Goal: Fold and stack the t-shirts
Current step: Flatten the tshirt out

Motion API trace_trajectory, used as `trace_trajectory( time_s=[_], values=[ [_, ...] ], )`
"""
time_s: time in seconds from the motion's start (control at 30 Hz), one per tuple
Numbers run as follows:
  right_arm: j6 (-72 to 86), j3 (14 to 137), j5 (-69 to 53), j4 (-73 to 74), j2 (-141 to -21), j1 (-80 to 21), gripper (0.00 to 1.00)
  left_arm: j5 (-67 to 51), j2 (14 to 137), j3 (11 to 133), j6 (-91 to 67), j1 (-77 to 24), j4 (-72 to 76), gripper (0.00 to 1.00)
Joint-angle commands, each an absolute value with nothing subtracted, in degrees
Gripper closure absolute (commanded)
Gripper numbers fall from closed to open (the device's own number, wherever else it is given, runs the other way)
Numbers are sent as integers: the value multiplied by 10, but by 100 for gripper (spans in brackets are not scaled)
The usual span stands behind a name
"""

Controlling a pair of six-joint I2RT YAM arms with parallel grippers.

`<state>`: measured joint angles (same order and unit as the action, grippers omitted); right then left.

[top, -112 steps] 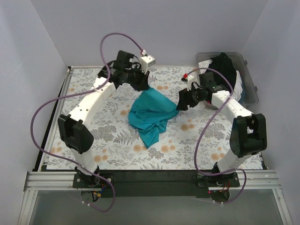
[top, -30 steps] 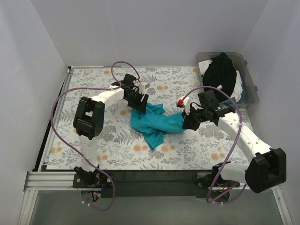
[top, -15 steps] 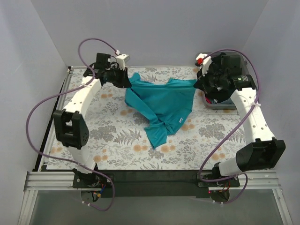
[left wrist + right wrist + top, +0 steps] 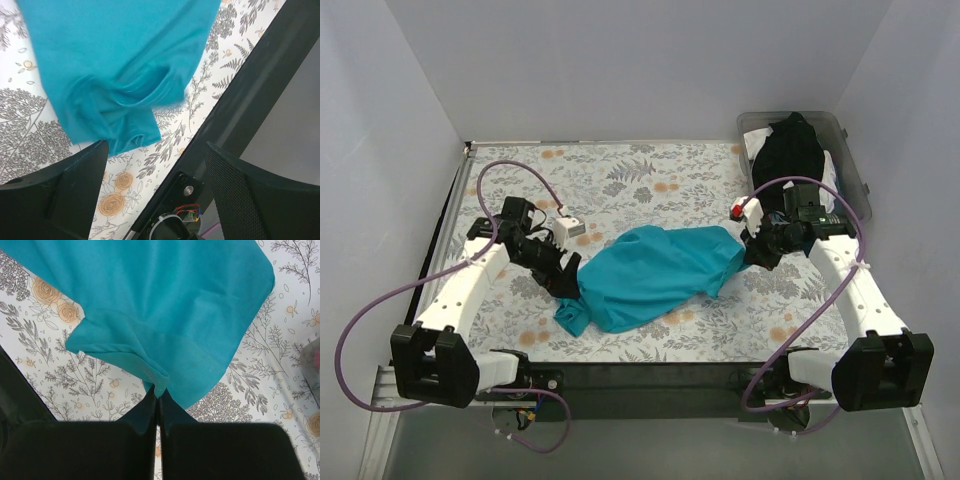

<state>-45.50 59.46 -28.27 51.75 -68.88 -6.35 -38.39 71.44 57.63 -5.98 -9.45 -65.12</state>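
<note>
The teal t-shirt lies bunched across the middle of the floral tablecloth. My right gripper is at its right end. In the right wrist view that gripper is shut, pinching a folded edge of the teal shirt. My left gripper is at the shirt's near-left end. In the left wrist view that gripper stands open with nothing between its fingers, and the teal shirt's crumpled corner lies just beyond the tips. A black t-shirt sits in the bin.
A clear plastic bin stands at the back right, holding the black shirt over whitish cloth. The table's dark front rail runs close to the left gripper. White walls enclose the table on three sides.
Both arms have swung from the far edge toward the near side, bringing the spread teal shirt down onto the table. The left gripper has let go of it and opened.
</note>
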Motion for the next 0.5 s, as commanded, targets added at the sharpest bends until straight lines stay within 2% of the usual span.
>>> trace_trajectory(
  time_s=[0.0,0.17,0.3,0.4,0.47],
  values=[
    [-477,614,-290,526,-688,-62,99,-421,708,615,-54,-81,-641,24],
    [-481,608,-283,526,-693,-62,99,-440,738,642,-24,-78,-659,30],
    [-476,606,-287,525,-703,-62,99,-435,766,638,11,-89,-692,42],
    [-470,606,-287,523,-716,-62,99,-347,769,598,-68,-122,-610,44],
    [-466,607,-287,523,-728,-62,99,-288,773,557,-101,-144,-558,40]
  ],
)
